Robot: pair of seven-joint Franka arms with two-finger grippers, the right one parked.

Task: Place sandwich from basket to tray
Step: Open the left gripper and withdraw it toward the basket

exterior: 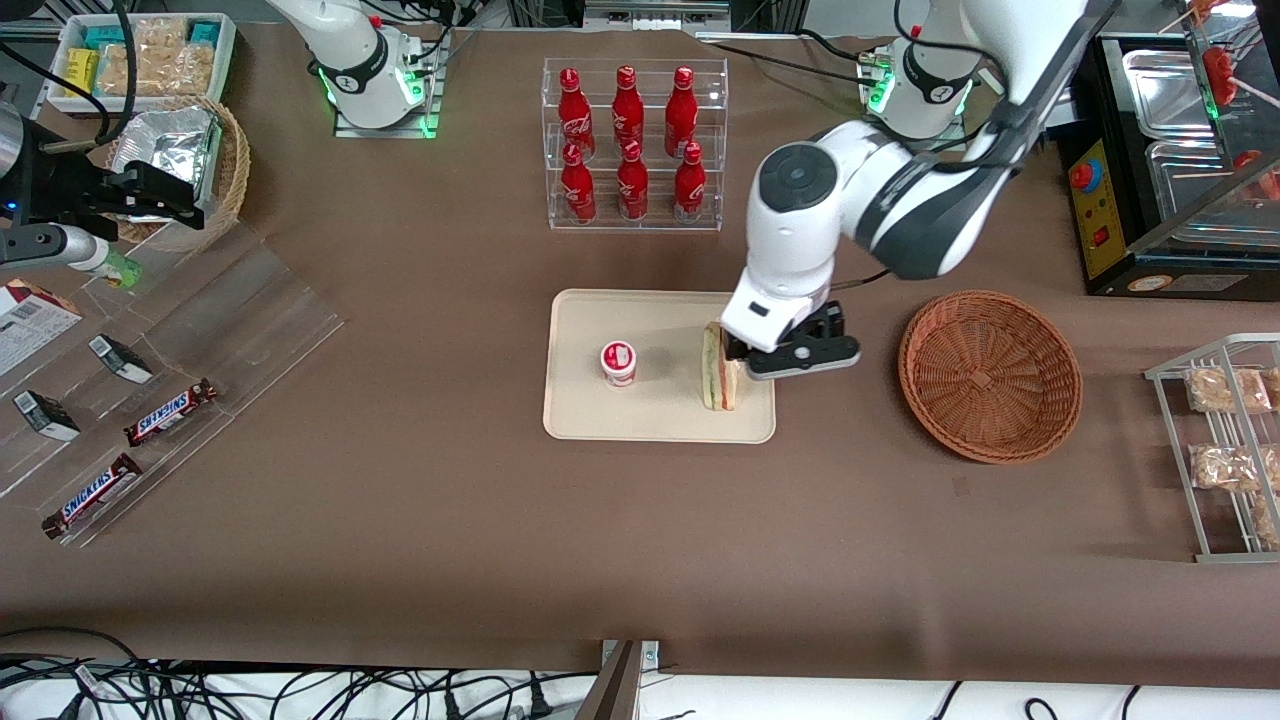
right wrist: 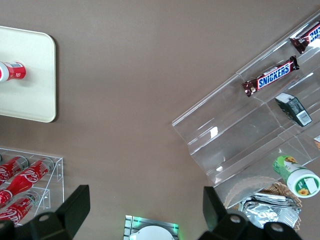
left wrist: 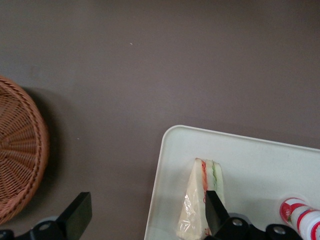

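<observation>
The wrapped sandwich (exterior: 718, 370) stands on its edge on the cream tray (exterior: 600, 420), at the tray's end nearest the reddish-brown basket (exterior: 990, 375). The basket holds nothing. My left gripper (exterior: 790, 350) hangs high over that tray edge, between the sandwich and the basket. In the left wrist view the gripper (left wrist: 147, 205) is wide open. One finger (left wrist: 215, 210) is high above the sandwich (left wrist: 197, 200) on the tray (left wrist: 260, 160). The other finger (left wrist: 80, 215) is over bare table near the basket (left wrist: 20, 150).
A small red-and-white cup (exterior: 619, 362) stands on the tray's middle. A clear rack of red bottles (exterior: 633, 140) stands farther from the front camera. A wire rack with bagged snacks (exterior: 1225, 450) is at the working arm's end. Acrylic shelves with Snickers bars (exterior: 170, 412) lie at the parked arm's end.
</observation>
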